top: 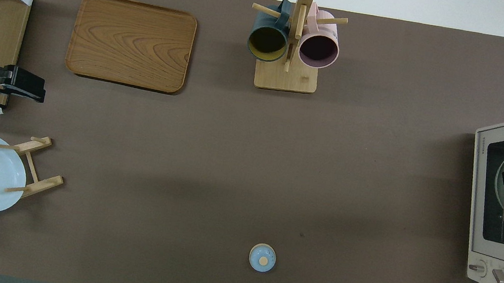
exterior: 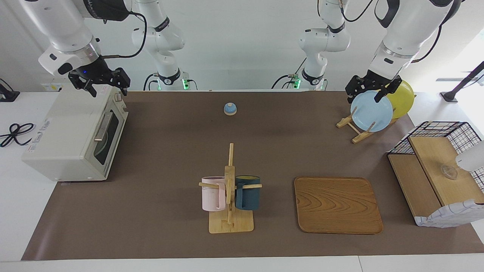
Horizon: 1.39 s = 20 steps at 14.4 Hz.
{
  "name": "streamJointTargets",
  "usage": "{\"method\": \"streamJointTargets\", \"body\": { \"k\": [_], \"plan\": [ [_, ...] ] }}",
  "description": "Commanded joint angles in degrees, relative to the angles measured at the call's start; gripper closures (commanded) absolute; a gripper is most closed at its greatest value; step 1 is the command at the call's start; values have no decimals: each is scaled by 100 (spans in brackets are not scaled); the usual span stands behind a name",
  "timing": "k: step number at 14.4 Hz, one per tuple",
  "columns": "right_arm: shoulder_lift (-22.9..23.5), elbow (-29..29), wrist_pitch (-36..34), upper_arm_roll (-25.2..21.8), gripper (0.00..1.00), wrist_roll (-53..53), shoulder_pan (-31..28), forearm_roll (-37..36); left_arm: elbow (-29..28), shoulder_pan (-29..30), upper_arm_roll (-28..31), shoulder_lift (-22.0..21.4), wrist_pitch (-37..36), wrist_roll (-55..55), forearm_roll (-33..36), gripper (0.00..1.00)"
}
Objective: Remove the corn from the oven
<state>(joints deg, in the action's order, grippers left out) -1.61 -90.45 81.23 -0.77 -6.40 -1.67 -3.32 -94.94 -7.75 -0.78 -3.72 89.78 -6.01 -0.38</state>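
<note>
My right gripper hangs over the toaster oven, above its top edge on the door side, fingers spread and holding nothing. The oven door is shut, with its bar handle running along the upper part of the glass. I can't see the corn; through the dark glass only a pale round shape shows (a plate, I'd guess), so the cob is presumably inside. The step in hand is opening the door. I judge it best to come down in front of the handle, straddle its middle squarely, and pull outward and down along the hinge arc so the light oven does not slide. The brown mat in front of the door is open toward the mug tree, plenty for the door's swing. My left gripper waits high between the wooden tray and the plate rack, fingers apart and empty
</note>
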Motion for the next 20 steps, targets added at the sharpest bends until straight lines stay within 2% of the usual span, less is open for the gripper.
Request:
{"method": "streamJointTargets", "body": {
  "k": [1,2,3,4,7,9,12,14,18,20],
  "plan": [
    [21,-52,173,33,18,-19,-114,156,37,72,-36,-6,-57,21,64,0],
    [3,-96,200,33,56,-37,-106,147,37,80,-27,-6,-66,21,64,0],
    [-6,-105,183,33,88,-89,-97,147,37,80,-27,-6,-66,21,64,0],
    [-23,-114,174,33,100,-159,-88,139,37,80,-18,-6,-75,21,64,0],
    [-110,-280,218,6,100,-1213,-141,112,37,72,-27,-6,-49,21,64,0],
    [-172,-516,436,-2,100,-970,-123,-63,37,72,-27,-6,-66,21,64,0],
    [-497,-1421,1156,85,100,-241,-1,-511,28,98,-9,-15,-84,21,64,0],
    [-585,-1633,1333,103,100,-46,263,-1256,2,124,-1,-15,-66,21,64,0],
    [-752,-2204,1684,51,100,-37,193,-1337,2,124,-1,-23,-75,21,64,0],
    [-753,-2407,2027,41,100,-54,-104,-1347,2,124,-1,-23,-66,21,64,0]
  ]
}}
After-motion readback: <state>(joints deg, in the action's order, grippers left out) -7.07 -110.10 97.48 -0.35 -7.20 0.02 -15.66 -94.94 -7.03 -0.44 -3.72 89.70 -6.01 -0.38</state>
